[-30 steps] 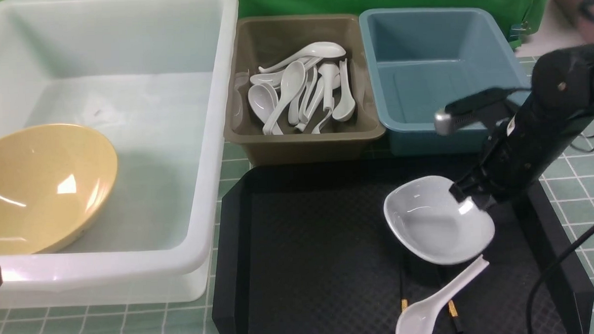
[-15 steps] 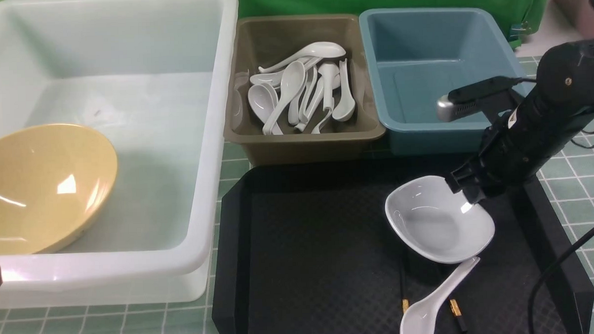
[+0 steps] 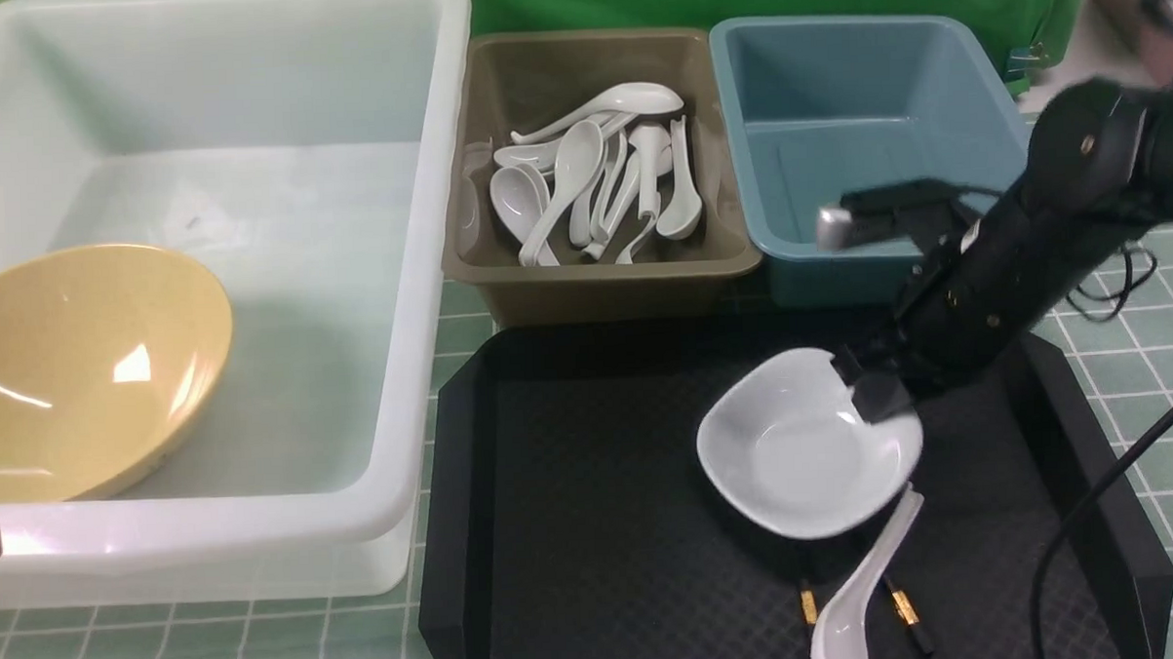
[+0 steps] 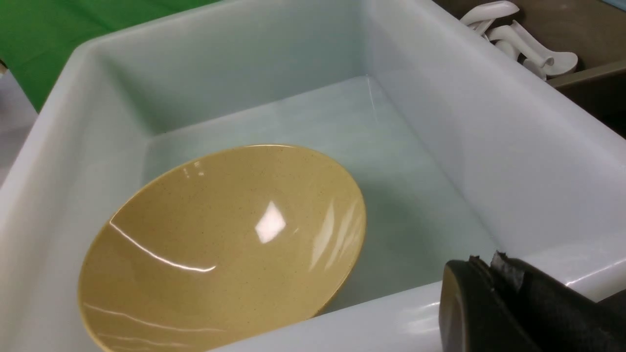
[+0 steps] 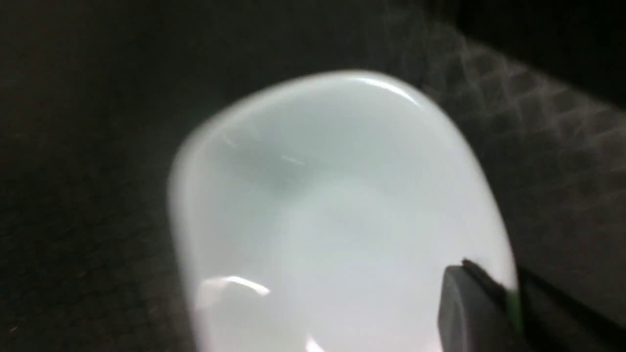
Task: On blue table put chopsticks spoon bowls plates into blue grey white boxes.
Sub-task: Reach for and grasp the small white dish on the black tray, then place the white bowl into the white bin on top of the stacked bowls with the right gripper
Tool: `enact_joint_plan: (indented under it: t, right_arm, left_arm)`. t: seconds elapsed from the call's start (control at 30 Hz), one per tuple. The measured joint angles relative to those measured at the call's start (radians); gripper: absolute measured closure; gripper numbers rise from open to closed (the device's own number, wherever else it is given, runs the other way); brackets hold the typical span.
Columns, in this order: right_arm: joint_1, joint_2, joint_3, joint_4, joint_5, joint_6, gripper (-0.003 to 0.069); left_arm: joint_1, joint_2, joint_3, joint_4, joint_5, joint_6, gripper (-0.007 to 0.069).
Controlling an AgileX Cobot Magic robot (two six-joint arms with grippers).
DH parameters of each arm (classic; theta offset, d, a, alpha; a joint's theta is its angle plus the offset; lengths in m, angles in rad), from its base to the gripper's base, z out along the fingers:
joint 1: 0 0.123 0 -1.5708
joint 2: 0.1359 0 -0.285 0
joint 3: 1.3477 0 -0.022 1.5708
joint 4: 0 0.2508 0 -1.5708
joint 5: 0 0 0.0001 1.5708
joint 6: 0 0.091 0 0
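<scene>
A small glossy white shallow dish of rounded-square outline is gripped at its far right rim by the right gripper, whose jaws are drawn narrow upon that rim. In the right wrist view one dark finger is seen lying over the rim's inner side. The dish is placed over the right half of a black textured tray with cut corners; whether its base touches the tray cannot be told. A glossy white ceramic soup spoon is laid on the tray just in front of the dish, its handle reaching the dish's near edge. Only the gold-banded ends of two thin black chopsticks are shown beside the spoon. A wide glossy mustard-yellow bowl is leaned inside a very large translucent white plastic tub at the left. A pile of white spoons is held in a small olive-grey tub, and a teal-blue tub is set just to its right. All are borne on a pale green-blue tiled table. The left gripper is kept at the white tub's near rim with its fingers pressed together on nothing.
</scene>
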Motion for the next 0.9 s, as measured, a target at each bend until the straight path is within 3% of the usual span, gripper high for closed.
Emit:
enact_joint_plan:
  t: [0.23,0.37,0.5,0.6,0.77,0.9]
  right_arm:
    - [0.020,-0.115,-0.174,0.059,0.048,-0.005,0.0584]
    - [0.117,-0.136,-0.306,0.124,-0.022,-0.040,0.0584]
    - [0.350,-0.073,-0.423,0.167,-0.262,-0.158,0.0584]
    - [0.492,0.034,-0.466,0.173,-0.450,-0.319,0.0584]
    - [0.571,0.242,-0.541,0.172,-0.539,-0.583,0.0584]
    - [0.570,0.342,-0.580,0.163,-0.498,-0.651,0.0584]
  left_arm:
    - [0.000,0.000,0.000,0.000,-0.001,0.000,0.0622]
    - [0.000,-0.001,0.000,0.000,-0.001,-0.001,0.0622]
    - [0.000,-0.036,0.000,0.004,-0.002,-0.001,0.0622]
    - [0.000,-0.050,0.000,0.023,-0.002,-0.002,0.0622]
    - [0.000,-0.050,0.000,0.027,-0.002,-0.004,0.0622]
    - [0.000,-0.050,0.000,0.027,-0.002,-0.005,0.0622]
